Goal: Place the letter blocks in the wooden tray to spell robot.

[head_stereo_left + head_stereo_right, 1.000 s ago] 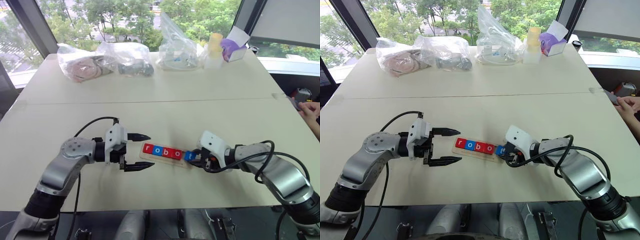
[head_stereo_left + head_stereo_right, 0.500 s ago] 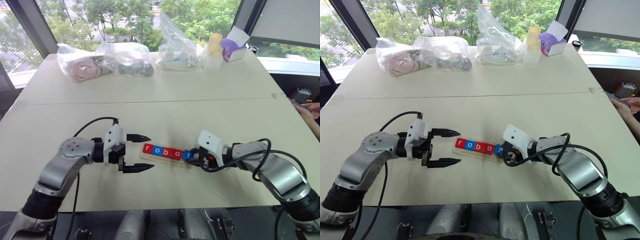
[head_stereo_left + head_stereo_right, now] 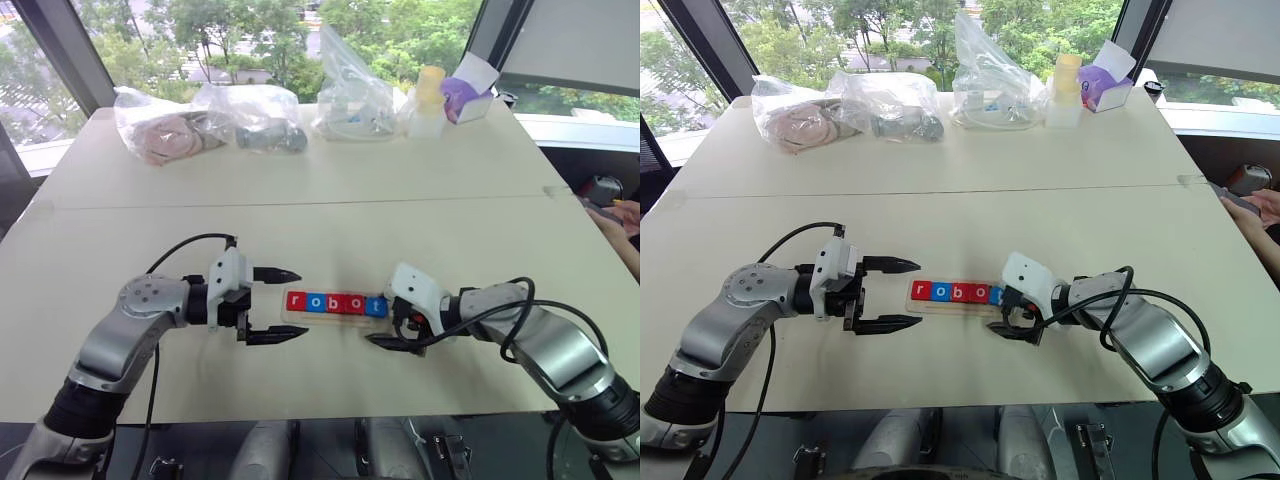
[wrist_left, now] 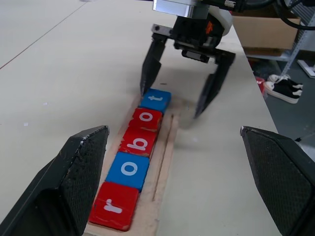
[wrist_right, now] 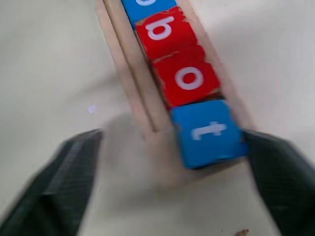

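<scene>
The right gripper has let go of the blue t block that it was clamped on half a second ago. Its two black fingers are now spread apart and empty. The wooden tray has also turned a little and lies straighter across the table than it did.

The open fingers stand on either side of the tray's right end. One tip is just beside a corner of the t block, and whether it touches cannot be told. The other tip hangs over bare table on the near side. This looks like a release, with the fingers opened so the block rests on its own.

The t block sits in the tray as the last of five, touching its neighbour. From the robot's left the blocks read red r, blue o, red b, red o, blue t. They make one close row, so the word appears complete.

The left gripper is also wide open and holds nothing. Its fingers flank the tray's left end without touching it, probably ready to steady the tray.

Clear plastic bags lie close together along the far edge. A person's hand shows at the right edge.
</scene>
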{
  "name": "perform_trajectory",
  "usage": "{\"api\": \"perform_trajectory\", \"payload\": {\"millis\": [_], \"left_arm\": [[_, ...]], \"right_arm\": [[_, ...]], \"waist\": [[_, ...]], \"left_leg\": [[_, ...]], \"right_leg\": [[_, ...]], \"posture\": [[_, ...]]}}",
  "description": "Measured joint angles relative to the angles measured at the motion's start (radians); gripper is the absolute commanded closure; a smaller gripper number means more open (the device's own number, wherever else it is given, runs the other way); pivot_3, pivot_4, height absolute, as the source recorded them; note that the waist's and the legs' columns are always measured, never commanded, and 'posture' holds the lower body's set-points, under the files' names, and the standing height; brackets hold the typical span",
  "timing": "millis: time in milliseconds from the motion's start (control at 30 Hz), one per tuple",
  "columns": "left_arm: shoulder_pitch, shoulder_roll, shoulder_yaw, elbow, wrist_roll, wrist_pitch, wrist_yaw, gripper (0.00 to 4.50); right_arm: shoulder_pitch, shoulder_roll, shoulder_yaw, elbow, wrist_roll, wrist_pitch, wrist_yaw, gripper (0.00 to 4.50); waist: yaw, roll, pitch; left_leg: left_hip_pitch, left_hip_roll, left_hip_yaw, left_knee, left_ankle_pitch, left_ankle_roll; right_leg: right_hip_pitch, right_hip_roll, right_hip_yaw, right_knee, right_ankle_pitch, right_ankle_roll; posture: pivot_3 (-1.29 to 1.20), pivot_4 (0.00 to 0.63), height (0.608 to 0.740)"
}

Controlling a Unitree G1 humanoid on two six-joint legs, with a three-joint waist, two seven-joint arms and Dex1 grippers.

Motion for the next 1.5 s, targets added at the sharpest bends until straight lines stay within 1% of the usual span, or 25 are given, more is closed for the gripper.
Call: {"api": "perform_trajectory", "payload": {"millis": [200, 333, 433, 533, 600, 800, 1500], "left_arm": [[0.000, 0.000, 0.000, 0.000, 0.000, 0.000, 0.003, 0.00], [0.001, 0.000, 0.000, 0.000, 0.000, 0.000, 0.003, 0.00], [0.001, 0.000, 0.000, 0.000, 0.000, 0.000, 0.003, 0.00], [0.001, -0.001, 0.000, -0.001, 0.000, 0.000, 0.004, 0.00], [0.001, -0.001, 0.000, -0.001, 0.000, 0.000, 0.003, 0.00], [0.001, -0.001, 0.000, -0.002, 0.000, 0.000, 0.003, 0.00], [0.015, 0.002, 0.000, -0.016, 0.000, 0.001, 0.014, 0.00]], "right_arm": [[-0.023, -0.002, -0.005, 0.013, -0.003, -0.011, -0.001, 0.05], [-0.043, -0.020, -0.036, 0.043, -0.005, -0.011, -0.001, 0.05], [-0.055, -0.052, -0.058, 0.062, -0.012, -0.024, 0.002, 0.05], [-0.038, -0.109, -0.056, 0.096, -0.052, -0.083, 0.013, 0.05], [-0.026, -0.127, -0.055, 0.124, -0.077, -0.114, 0.019, 0.05], [-0.031, -0.114, -0.055, 0.178, -0.102, -0.151, 0.018, 0.05], [-0.074, -0.002, -0.025, 0.156, -0.121, -0.127, 0.011, 0.05]], "waist": [[0.000, 0.000, 0.000], [0.001, 0.000, 0.000], [0.001, 0.000, 0.000], [0.001, 0.000, 0.000], [0.001, 0.000, 0.000], [-0.004, 0.000, 0.000], [-0.001, 0.000, 0.000]], "left_leg": [[0.000, 0.000, 0.000, 0.000, 0.000, 0.000], [0.000, 0.000, 0.000, 0.000, 0.000, 0.000], [0.000, 0.000, 0.000, 0.000, 0.000, 0.000], [0.000, 0.000, 0.000, 0.000, 0.000, 0.000], [0.000, 0.000, 0.001, 0.000, 0.000, 0.000], [0.000, 0.001, 0.001, 0.000, 0.000, 0.000], [0.000, 0.000, 0.001, 0.000, 0.000, 0.000]], "right_leg": [[0.000, 0.000, 0.000, 0.000, 0.000, 0.000], [0.000, 0.000, 0.000, 0.000, 0.000, 0.000], [0.000, 0.000, 0.000, 0.000, 0.000, 0.000], [0.000, 0.000, 0.000, 0.000, 0.000, 0.000], [0.000, 0.000, 0.000, 0.000, 0.000, 0.000], [0.000, 0.000, 0.000, 0.000, 0.000, 0.000], [0.000, 0.000, 0.000, 0.000, 0.000, 0.000]], "posture": [[0.00, 0.150, 0.740], [0.00, 0.150, 0.740], [0.00, 0.150, 0.740], [0.00, 0.150, 0.740], [0.00, 0.150, 0.740], [0.00, 0.150, 0.740], [0.00, 0.150, 0.740]]}}
